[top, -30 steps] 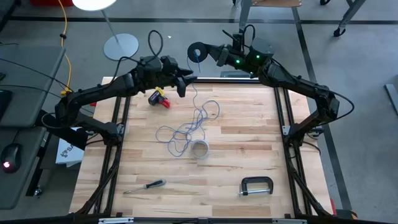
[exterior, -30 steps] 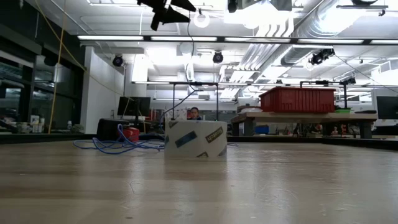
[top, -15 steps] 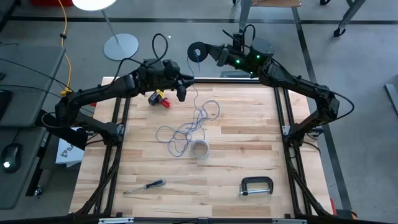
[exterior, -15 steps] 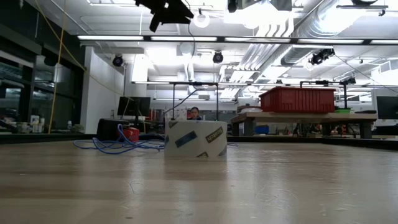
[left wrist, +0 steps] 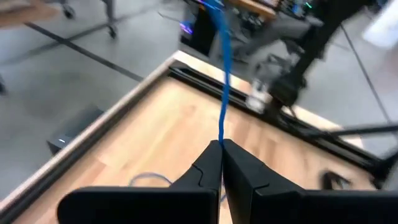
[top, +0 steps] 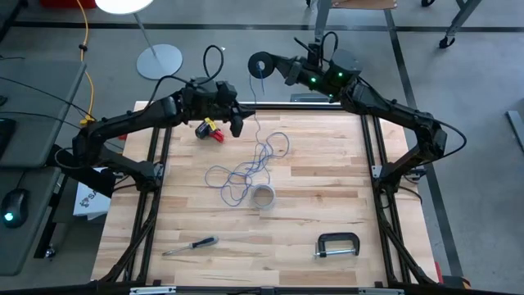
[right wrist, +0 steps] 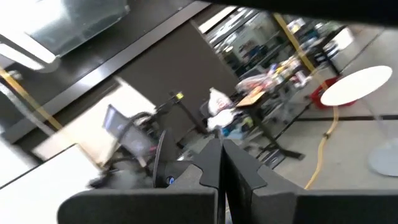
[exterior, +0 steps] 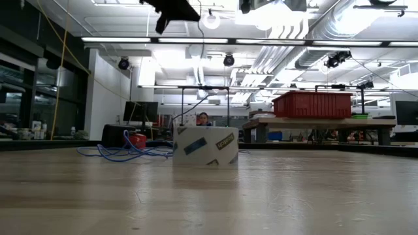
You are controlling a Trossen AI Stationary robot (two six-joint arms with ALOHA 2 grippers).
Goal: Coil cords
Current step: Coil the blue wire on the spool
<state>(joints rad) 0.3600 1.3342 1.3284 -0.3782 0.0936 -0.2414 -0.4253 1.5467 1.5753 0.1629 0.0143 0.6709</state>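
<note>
On table (top: 327,188): one tape roll (top: 262,197), one screwdriver (top: 190,244), one clamp (top: 337,244)

Blue cord (top: 260,156), red and yellow tool (top: 210,130), white tape roll (top: 262,197) with blue patches, pale wood table (top: 327,197).

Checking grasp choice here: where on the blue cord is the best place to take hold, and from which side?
On the taut, near-vertical run of the blue cord below the right tool, approached from the left, jaws either side of it. The left tool is shut on it there; the tangle on the table offers no clean single strand.
</note>
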